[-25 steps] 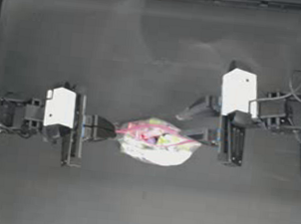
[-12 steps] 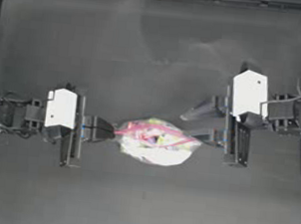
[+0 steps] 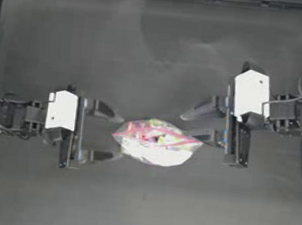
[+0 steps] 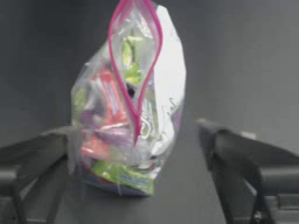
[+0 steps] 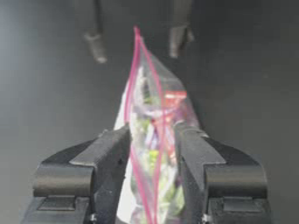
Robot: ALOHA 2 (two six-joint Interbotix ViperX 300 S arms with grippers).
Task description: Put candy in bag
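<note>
The clear plastic zip bag with its pink-red seal strip (image 3: 156, 141) stands in the middle of the dark table (image 3: 153, 49), full of multicoloured wrapped sweets, and the step in hand looks like the tail end of the job: letting go of the filled bag. The small yellow-green wrapped candy with twisted ends does not lie anywhere on the table around the bag; several greenish wrappers show through the plastic in the left wrist view (image 4: 133, 72), and I cannot tell which of them, if any, is the one meant, so I judge it likely inside. The right gripper (image 5: 152, 131) is at the bag's right end, its jaws open, with the plastic and the pink strip between them but not pinched. The left gripper (image 4: 134, 144) is at the bag's left end with its jaws spread wide; the bag stands between them, one jaw just touching or brushing the plastic, the other well apart from it, so it grips nothing. The seal strip is parted along the top. The next move probably calls for the left gripper to back off to the left with its jaws still open, without tipping the bag.
</note>
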